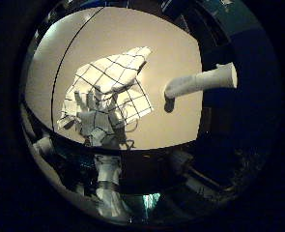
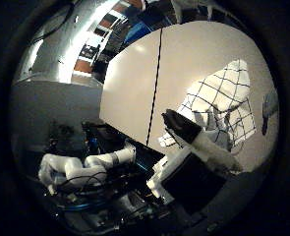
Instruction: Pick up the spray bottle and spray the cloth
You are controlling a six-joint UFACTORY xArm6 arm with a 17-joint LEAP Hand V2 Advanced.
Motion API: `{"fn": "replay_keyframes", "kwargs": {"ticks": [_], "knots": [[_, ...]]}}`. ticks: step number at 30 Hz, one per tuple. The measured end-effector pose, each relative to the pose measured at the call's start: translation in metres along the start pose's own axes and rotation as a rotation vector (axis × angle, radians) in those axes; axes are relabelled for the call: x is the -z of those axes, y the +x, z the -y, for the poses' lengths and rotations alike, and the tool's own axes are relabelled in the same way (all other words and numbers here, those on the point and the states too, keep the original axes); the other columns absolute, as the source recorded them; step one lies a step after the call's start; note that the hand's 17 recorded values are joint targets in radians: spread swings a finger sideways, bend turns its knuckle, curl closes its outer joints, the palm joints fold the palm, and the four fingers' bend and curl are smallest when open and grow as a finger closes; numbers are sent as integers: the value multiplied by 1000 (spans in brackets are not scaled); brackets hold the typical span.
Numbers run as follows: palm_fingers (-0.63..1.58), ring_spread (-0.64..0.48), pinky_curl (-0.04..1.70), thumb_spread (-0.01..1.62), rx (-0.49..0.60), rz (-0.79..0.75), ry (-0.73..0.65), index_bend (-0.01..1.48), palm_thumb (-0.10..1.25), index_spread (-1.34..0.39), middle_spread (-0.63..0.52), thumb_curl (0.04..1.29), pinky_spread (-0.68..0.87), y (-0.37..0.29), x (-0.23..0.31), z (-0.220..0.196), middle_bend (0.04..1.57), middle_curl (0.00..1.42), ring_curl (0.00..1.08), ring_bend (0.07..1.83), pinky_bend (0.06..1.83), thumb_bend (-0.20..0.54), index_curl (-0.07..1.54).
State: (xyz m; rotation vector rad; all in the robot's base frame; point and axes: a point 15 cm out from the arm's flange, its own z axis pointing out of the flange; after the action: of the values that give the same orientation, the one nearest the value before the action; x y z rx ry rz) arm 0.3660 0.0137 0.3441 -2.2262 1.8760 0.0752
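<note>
A white cloth (image 1: pixel 115 72) with a black grid lies crumpled on the beige table (image 1: pixel 171 43), far below the palm. My right hand (image 1: pixel 202 81) is well above the table and holds nothing. The white spray bottle shows against the bare tabletop beside the cloth and throws a shadow there. In the thumb side view a finger (image 2: pixel 203 142), white with a black tip, points straight toward the cloth. The spray bottle shows in the little finger side view.
A white, hand-like shape (image 1: pixel 93 118) on a white arm (image 1: pixel 108 181) comes over the table's edge onto a corner of the cloth. Past that edge stand dark equipment and a white jointed arm (image 2: pixel 85 167). A grey wall (image 2: pixel 51 98) is behind.
</note>
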Motion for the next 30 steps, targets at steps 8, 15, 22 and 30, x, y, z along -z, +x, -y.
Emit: {"fn": "replay_keyframes", "kwargs": {"ticks": [8, 15, 22, 30], "knots": [[395, 134, 347, 1071, -67, 99, 91, 164, 698, -345, -27, 374, 397, -13, 23, 12, 288, 398, 274, 396, 205, -25, 355], [384, 129, 337, 1075, -215, 242, 351, 164, 670, -309, -31, 370, 382, -3, 89, 22, 290, 397, 267, 416, 243, -23, 326], [363, 144, 325, 1071, -356, 282, 522, 167, 657, -277, -9, 373, 379, 49, 129, 15, 291, 397, 258, 420, 288, -23, 314], [302, 168, 322, 1071, -506, 324, 757, 156, 656, -232, 33, 375, 378, 110, 182, -5, 273, 395, 259, 433, 346, -23, 306]]}}
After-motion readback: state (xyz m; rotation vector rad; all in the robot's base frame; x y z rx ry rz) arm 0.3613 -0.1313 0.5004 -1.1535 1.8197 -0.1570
